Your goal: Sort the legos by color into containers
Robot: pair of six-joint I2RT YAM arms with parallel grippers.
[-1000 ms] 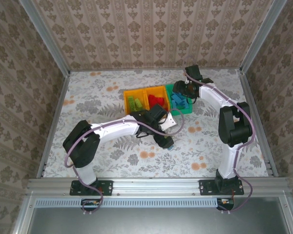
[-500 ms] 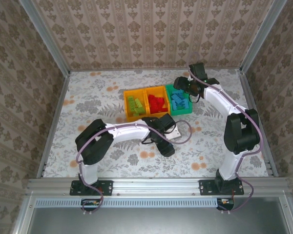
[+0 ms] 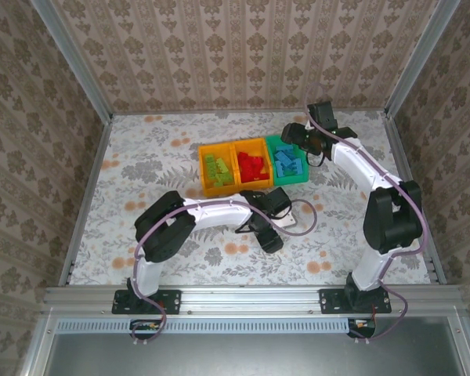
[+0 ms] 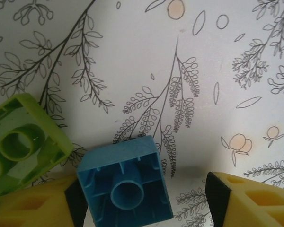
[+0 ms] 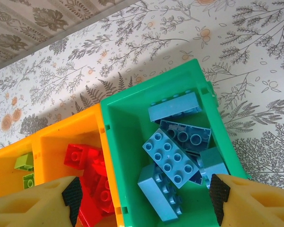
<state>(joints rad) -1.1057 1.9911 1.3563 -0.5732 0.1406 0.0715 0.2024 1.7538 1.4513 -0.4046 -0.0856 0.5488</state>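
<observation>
In the left wrist view a blue lego point(image 4: 125, 187) lies studs-down on the table between the fingers of my left gripper point(image 4: 146, 202). It sits against the left pad point(image 4: 78, 201), with a gap to the right pad point(image 4: 217, 198); the jaws are open. A lime green lego point(image 4: 19, 142) lies just to its left. My right gripper point(image 5: 144, 196) hangs open and holds nothing, over the green container point(image 5: 113, 142), which holds several blue legos point(image 5: 170, 158). The middle orange container point(image 3: 252, 166) holds red legos point(image 5: 85, 165). The left orange container point(image 3: 217, 172) holds green ones.
The three containers stand in a row at the back middle of the flowered table point(image 3: 157, 157). My left arm point(image 3: 211, 210) stretches across the table in front of them, its gripper point(image 3: 271, 240) low. Patterned walls and metal rails enclose the table.
My left gripper's jaws have narrowed around the blue lego while its arm swung right. The right gripper has drawn back a little over the green container and opened slightly wider.
</observation>
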